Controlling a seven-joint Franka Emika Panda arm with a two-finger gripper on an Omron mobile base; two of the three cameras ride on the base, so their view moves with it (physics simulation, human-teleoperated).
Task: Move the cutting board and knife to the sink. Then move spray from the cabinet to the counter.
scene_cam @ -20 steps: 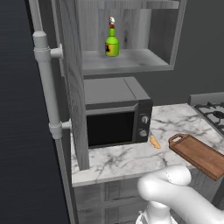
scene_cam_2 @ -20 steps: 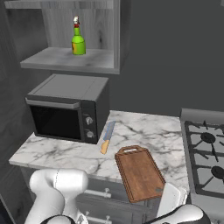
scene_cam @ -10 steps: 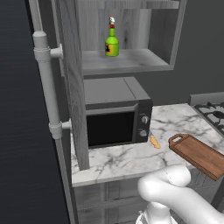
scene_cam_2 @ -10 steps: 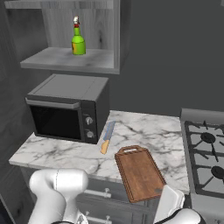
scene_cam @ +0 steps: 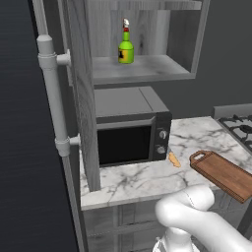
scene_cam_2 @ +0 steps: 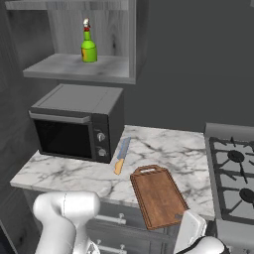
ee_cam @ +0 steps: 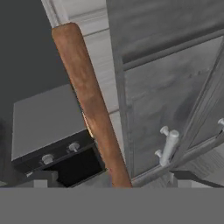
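My hand (ee_cam: 113,178), grip unreadable, sits below the cutting board (ee_cam: 92,105) edge; I should rise level before closing.

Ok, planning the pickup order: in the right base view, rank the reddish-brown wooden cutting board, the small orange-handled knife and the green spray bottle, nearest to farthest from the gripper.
1. Cutting board, right by the gripper, at the counter front edge.
2. Knife, beside the microwave.
3. Spray bottle, up in the cabinet niche.
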